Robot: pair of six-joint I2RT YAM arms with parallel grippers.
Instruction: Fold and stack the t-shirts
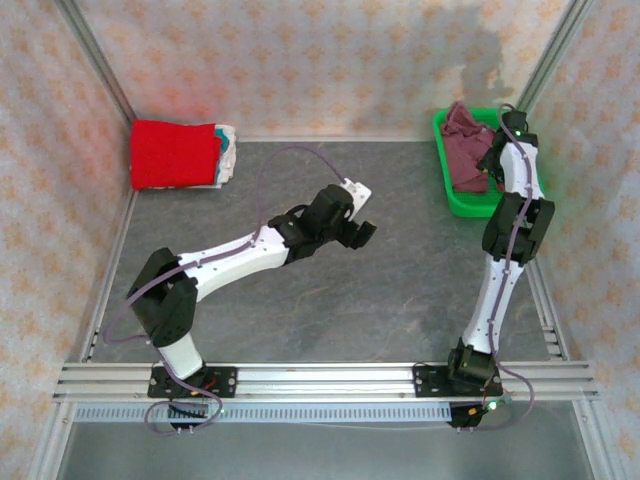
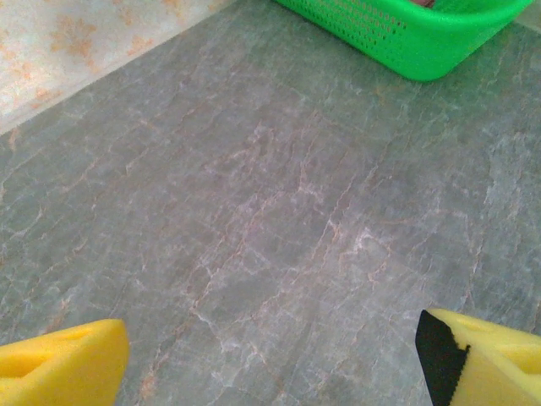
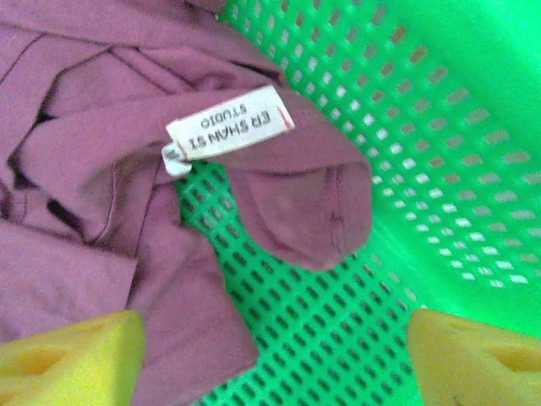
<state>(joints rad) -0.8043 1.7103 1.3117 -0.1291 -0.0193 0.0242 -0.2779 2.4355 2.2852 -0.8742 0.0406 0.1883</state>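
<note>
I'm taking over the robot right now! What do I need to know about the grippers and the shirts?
Left gripper: open and empty, above the bare table.
Right gripper: open, down in the green basket, over the crumpled maroon t-shirt; not gripping it yet.
Done: the bright red shirt lies folded on top of the whitish shirts in the far left corner.
Left: lift the maroon t-shirt out of the basket, fold it on the table, then put it on the bright red shirt.
</note>
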